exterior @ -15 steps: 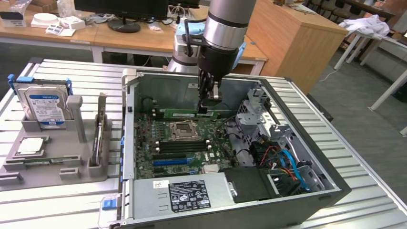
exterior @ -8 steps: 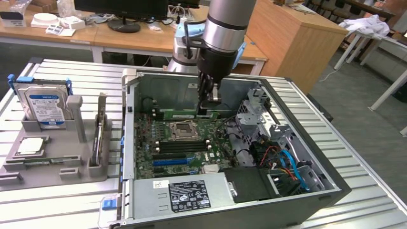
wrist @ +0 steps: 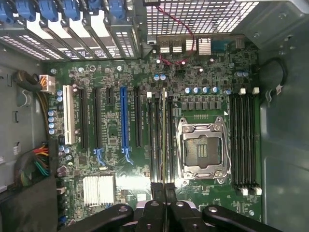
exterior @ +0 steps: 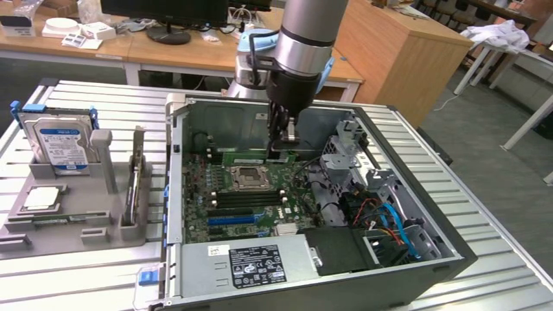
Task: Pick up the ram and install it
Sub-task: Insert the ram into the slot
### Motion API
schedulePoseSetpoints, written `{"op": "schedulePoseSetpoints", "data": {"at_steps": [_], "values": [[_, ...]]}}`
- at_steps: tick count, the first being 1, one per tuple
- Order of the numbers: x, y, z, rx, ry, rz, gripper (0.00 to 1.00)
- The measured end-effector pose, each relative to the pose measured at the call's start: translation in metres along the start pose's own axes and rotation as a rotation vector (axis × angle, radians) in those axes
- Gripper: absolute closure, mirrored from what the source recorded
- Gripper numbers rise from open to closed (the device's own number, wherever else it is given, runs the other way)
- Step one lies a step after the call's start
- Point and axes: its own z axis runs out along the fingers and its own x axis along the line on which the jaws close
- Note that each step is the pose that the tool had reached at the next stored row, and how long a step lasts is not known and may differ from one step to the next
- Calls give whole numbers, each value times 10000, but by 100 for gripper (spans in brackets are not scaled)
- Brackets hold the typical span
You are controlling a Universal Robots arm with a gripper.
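My gripper [exterior: 282, 153] reaches down into the open computer case [exterior: 177, 194], at the back of the motherboard [exterior: 298, 194]. It is shut on the ram [exterior: 246, 155], a long thin green stick that lies level just behind the empty processor socket [exterior: 246, 176]. In the wrist view the ram [wrist: 164, 135] shows edge-on as a thin line, pinched between my black fingertips [wrist: 157, 189]. It runs along the row of black memory slots [wrist: 153, 140] beside the socket [wrist: 203, 150]. Whether it sits fully in a slot I cannot tell.
A second bank of memory slots [wrist: 244, 140] lies on the socket's other side. The drive cage [exterior: 346, 152], cables [exterior: 389, 220] and power supply [exterior: 255, 262] crowd the case. On the exterior view's left, a grey tray [exterior: 87, 227] holds a hard drive [exterior: 56, 142] and a processor chip [exterior: 43, 197].
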Motion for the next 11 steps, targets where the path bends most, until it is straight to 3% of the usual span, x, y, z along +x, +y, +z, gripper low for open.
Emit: {"op": "schedulePoseSetpoints", "data": {"at_steps": [11], "values": [[0,0,125,1,0,0,88]]}}
